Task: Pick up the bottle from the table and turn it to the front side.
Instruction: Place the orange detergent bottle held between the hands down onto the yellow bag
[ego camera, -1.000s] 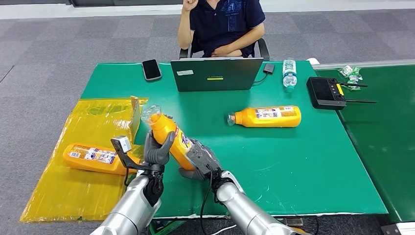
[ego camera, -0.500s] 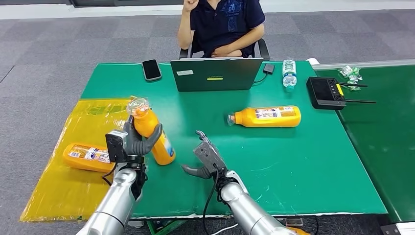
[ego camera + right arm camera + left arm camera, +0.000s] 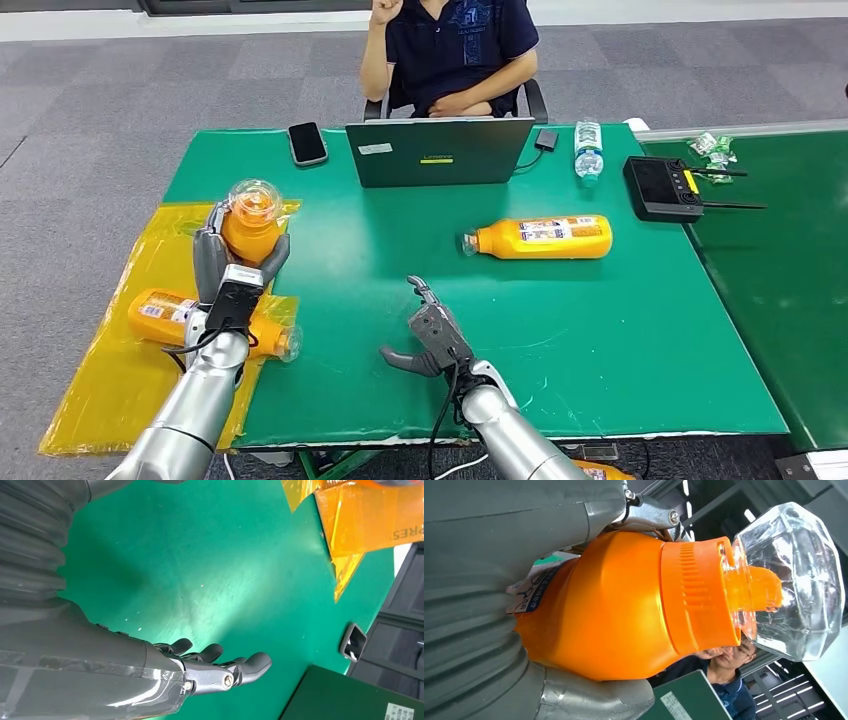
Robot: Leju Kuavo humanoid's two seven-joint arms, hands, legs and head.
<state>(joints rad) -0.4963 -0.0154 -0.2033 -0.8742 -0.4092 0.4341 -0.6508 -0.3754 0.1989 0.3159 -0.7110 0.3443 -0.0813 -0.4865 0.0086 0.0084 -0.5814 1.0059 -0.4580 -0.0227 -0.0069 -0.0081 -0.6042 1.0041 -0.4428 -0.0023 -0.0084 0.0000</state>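
Right hand: right hand (image 3: 432,335) is hovering low over the green tabletop (image 3: 600,340) near the front edge, fingers spread and lightly curled, grasping nothing; the wrist view (image 3: 215,667) is showing bare green under it.
Left hand: left hand (image 3: 225,262) is grasping the held bottle (image 3: 250,225), fingers wrapping its body from both sides; the wrist view (image 3: 484,580) is showing grey thumb and cover pressing against the orange body (image 3: 614,605).
Held bottle: being carried upright, clear faceted cap up, above the left end of the tabletop at the inner edge of the yellow sheet (image 3: 150,380).
Bottle count: three orange bottles showing. One in the left hand; one lying bottle (image 3: 180,315) is resting on its side on the yellow sheet, partly behind the left wrist; one far bottle (image 3: 545,238) is lying on its side mid-tabletop, cap pointing left, well apart from both hands.
Other things, one each: laptop (image 3: 438,152) standing open at the far edge; phone (image 3: 307,143) lying left of it; water bottle (image 3: 588,152) standing right of it; black controller (image 3: 662,188) sitting on the far right edge.
Person: one person (image 3: 455,50) is sitting behind the laptop.
Surface: green mat covering the tabletop; second green table (image 3: 790,270) adjoining on the right.
Room: grey carpet floor (image 3: 80,120) running all round.
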